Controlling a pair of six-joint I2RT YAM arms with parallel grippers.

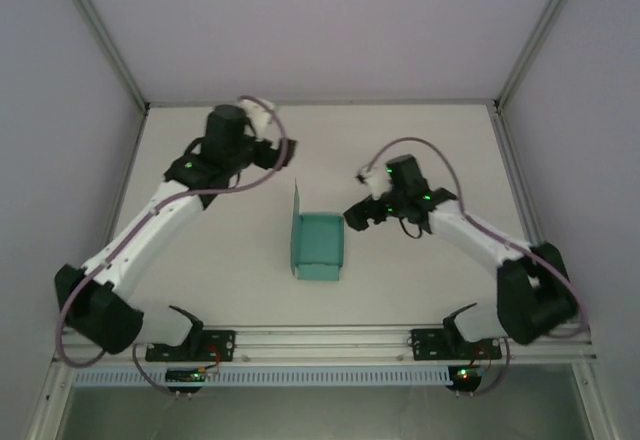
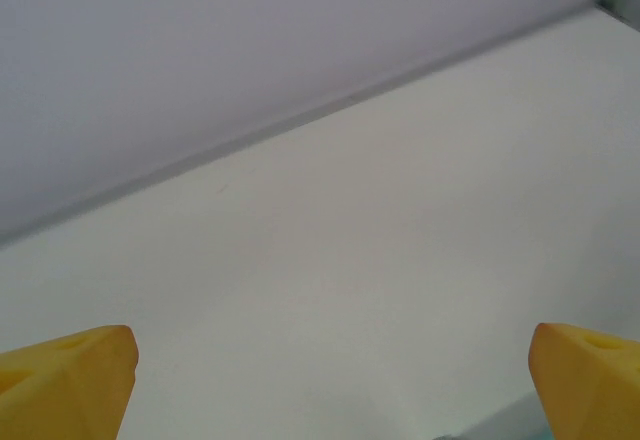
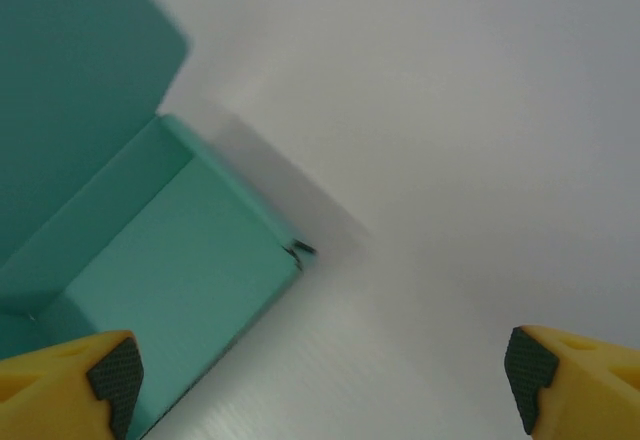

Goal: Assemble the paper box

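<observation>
The teal-green paper box stands in the middle of the table as an open tray, its lid flap upright along its left side. In the right wrist view the paper box lies at the left, inside showing, the flap rising behind it. My right gripper hovers just off the box's right wall. It is open and holds nothing; its left fingertip sits over the box's edge. My left gripper is behind and left of the box. It is open wide over bare table.
The white table is bounded by pale walls at the back and both sides, with metal corner posts. A metal rail with both arm bases runs along the near edge. In the left wrist view the back wall meets the table.
</observation>
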